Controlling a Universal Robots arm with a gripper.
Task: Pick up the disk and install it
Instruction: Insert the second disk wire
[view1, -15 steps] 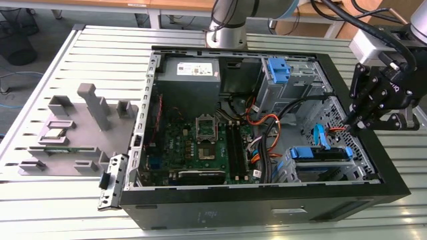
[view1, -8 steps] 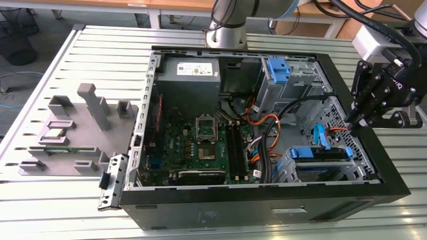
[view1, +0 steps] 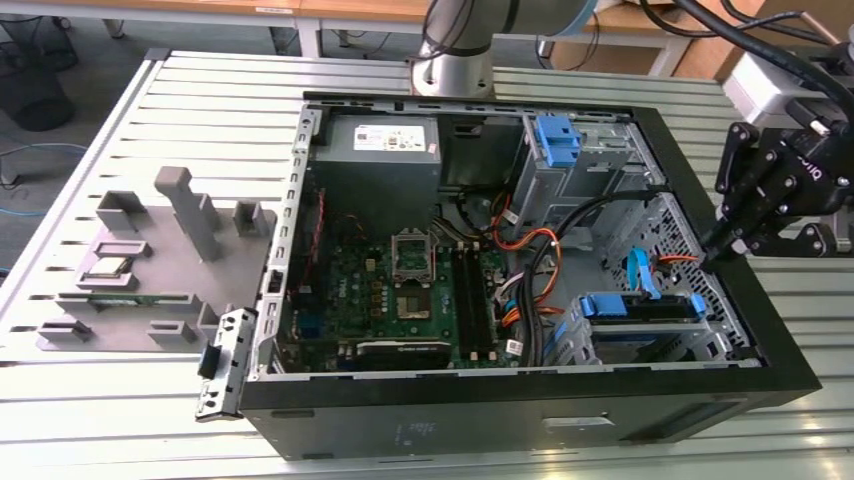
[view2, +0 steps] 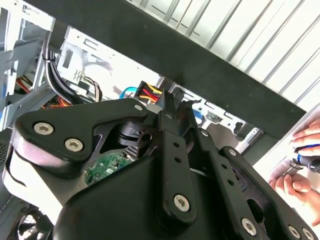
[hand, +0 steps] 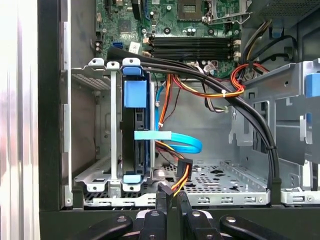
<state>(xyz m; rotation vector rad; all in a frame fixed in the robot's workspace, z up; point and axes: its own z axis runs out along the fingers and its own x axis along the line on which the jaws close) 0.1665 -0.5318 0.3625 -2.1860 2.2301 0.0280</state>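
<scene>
Disk (hand: 135, 135) sits edge-on in its blue carrier, already slotted into the metal drive cage (hand: 100, 175) at the front corner of the open computer case (view1: 534, 420), so the install step looks nearly done or done. The gripper (hand: 170, 200) hovers just outside the case wall, fingers closed on a black power connector with orange and yellow wires. Farther in lie the cables (hand: 210, 85) and motherboard (view1: 400, 290); judging the seating and backing clear of those wires seems what remains.
</scene>
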